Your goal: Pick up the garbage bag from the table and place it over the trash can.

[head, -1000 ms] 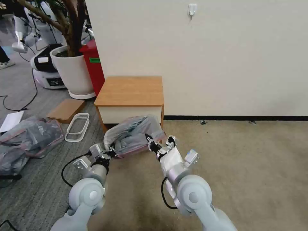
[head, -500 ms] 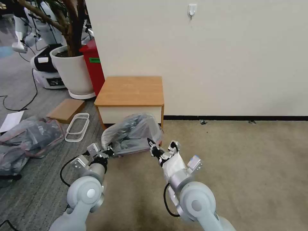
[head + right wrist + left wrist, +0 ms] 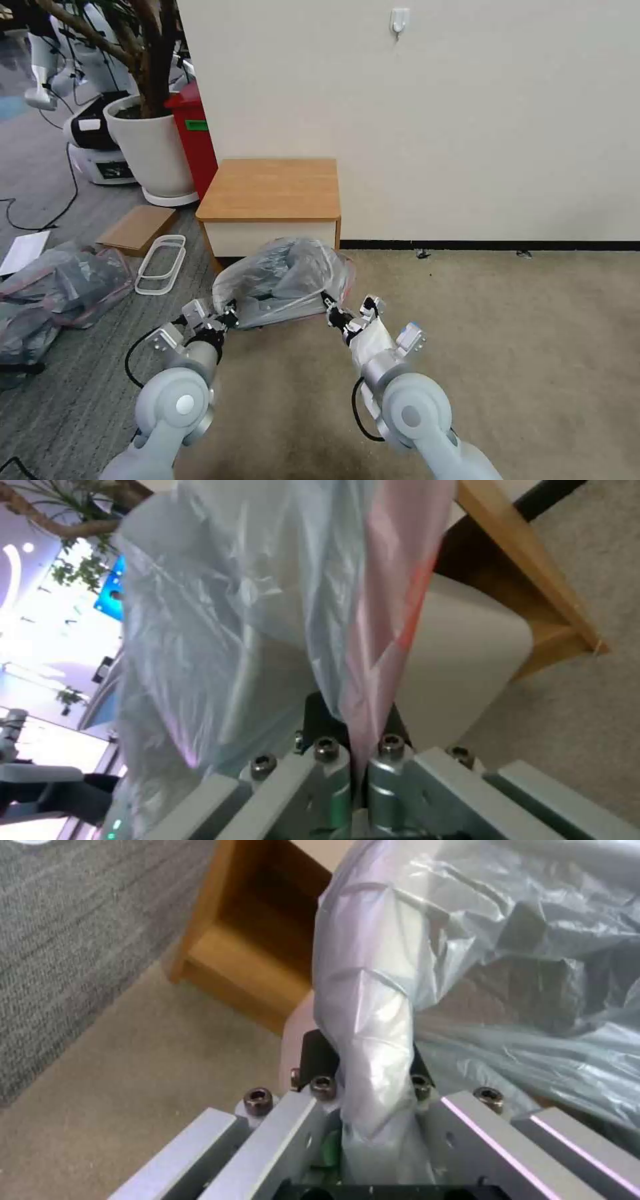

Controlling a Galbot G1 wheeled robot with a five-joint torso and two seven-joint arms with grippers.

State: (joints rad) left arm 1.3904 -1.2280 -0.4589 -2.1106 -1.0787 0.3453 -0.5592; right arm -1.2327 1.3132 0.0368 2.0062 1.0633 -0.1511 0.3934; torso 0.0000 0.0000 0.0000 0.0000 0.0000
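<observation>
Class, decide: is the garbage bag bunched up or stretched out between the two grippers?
Stretched out: the left gripper and right gripper each pinch an opposite edge of the garbage bag, holding it spread before the table.

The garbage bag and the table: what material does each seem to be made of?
The garbage bag looks like thin translucent grey plastic film with a pinkish edge: it crinkles, shines and lets shapes show through. The table seems wood or wood-look board, matte light brown with a white drawer front; which one cannot be told.

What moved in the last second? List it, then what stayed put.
The right gripper swung to the robot's right, pulling the garbage bag wider and more open. The left gripper barely shifted. Both stayed shut on the bag; the table stayed put.
</observation>
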